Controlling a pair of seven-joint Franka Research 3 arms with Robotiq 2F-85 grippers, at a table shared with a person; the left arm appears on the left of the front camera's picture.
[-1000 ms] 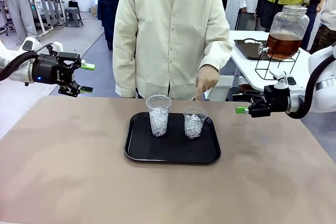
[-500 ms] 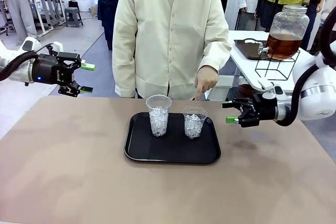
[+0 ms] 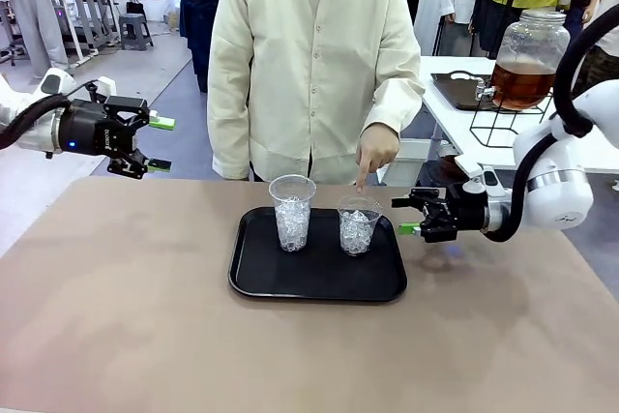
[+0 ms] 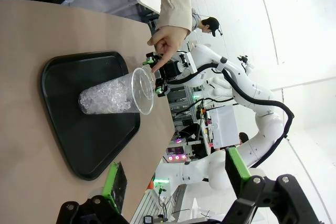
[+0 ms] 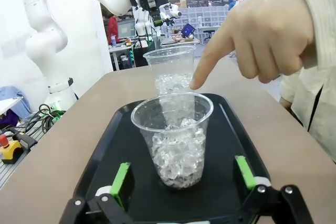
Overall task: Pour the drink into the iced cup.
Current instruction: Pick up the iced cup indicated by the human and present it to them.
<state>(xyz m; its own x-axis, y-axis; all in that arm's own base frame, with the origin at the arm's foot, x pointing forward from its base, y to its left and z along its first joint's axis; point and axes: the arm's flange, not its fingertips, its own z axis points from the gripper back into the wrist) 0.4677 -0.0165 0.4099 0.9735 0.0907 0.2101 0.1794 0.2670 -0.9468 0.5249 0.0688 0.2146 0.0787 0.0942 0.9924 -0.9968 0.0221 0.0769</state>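
Observation:
Two clear plastic cups filled with ice stand on a black tray [image 3: 319,282]: a taller left cup [image 3: 292,212] and a shorter right cup [image 3: 359,226]. A person's hand [image 3: 379,150] points down at the right cup. The amber drink [image 3: 522,84] sits in a lidded glass jar [image 3: 530,41] on a wire stand on the white table at the back right. My right gripper [image 3: 404,216] is open, just right of the right cup. In the right wrist view that cup [image 5: 177,137] stands between the open fingers [image 5: 122,177]. My left gripper [image 3: 162,144] hangs open at the far left.
The person stands close at the table's far edge behind the tray. A white side table [image 3: 455,113] at the back right carries another dark tray and the jar's stand. Bare tan tabletop [image 3: 145,316] surrounds the tray.
My right gripper has moved left and slightly down, from the table's right edge to beside the right cup. The left arm, the cups and the pointing hand have stayed put.

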